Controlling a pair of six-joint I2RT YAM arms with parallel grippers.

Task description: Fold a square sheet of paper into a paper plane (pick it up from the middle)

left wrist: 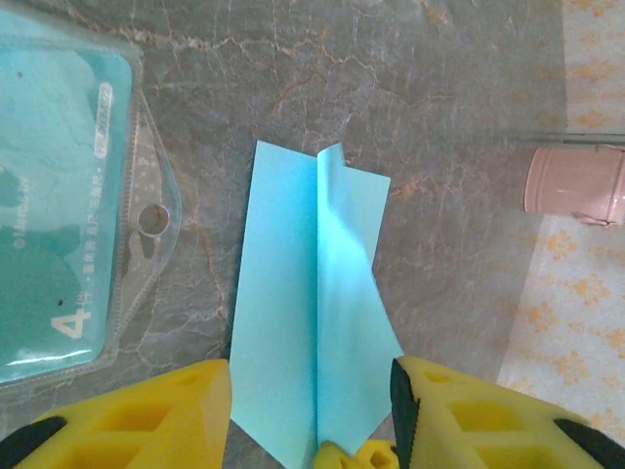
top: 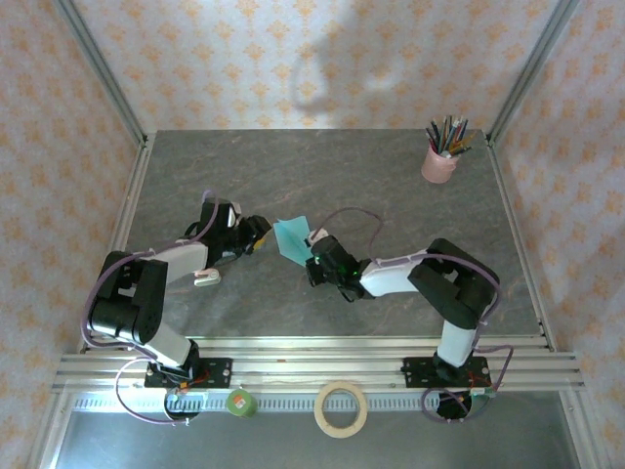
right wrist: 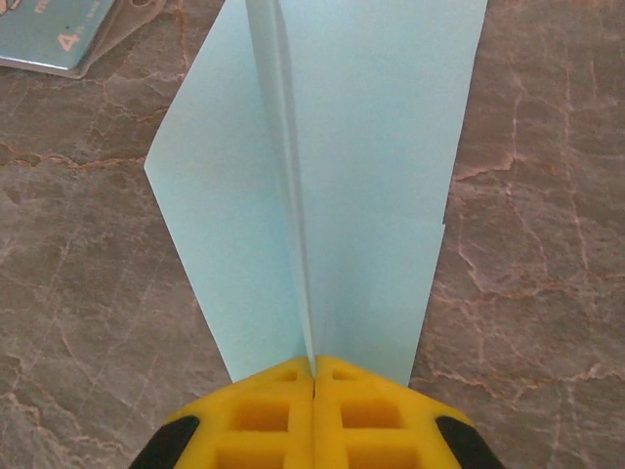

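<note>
Table (top: 391, 186): my paper plane (top: 291, 235) is mid-table between both arms, already a pointed dart with a centre crease. I judge only wing shaping remains.
Packet (left wrist: 68, 195): the left wrist view puts it beside the plane.
Right gripper (right wrist: 312, 369): clamped on the crease.
Left gripper (left wrist: 311, 391): fingers apart, beside the paper.
Top view: too small to read either grip.

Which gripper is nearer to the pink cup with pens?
Right. The right gripper is left of and below the pink cup in the top view, shut on the turquoise paper. The left gripper is farther left, on the paper's other side.
</note>
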